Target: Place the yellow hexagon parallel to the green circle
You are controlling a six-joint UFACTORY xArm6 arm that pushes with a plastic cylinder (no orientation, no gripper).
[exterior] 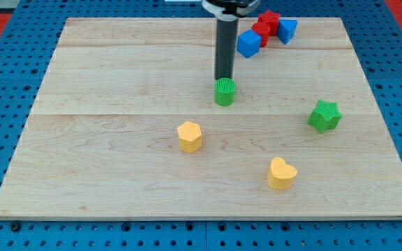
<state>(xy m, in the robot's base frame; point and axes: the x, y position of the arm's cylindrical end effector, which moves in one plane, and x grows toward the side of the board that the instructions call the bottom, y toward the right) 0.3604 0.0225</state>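
The yellow hexagon (189, 136) sits on the wooden board (103, 153) a little below the middle. The green circle (225, 91) stands above and to the right of it, near the board's centre. My dark rod comes down from the view's top, and my tip (223, 78) ends right behind the green circle, at its upper edge, seemingly touching it. The tip is well above the yellow hexagon.
A green star (324, 116) lies at the right. A yellow heart (281, 173) lies at the lower right. Two blue blocks (249, 43) (286, 30) and two red blocks (261, 30) (269, 19) cluster at the top, right of the rod.
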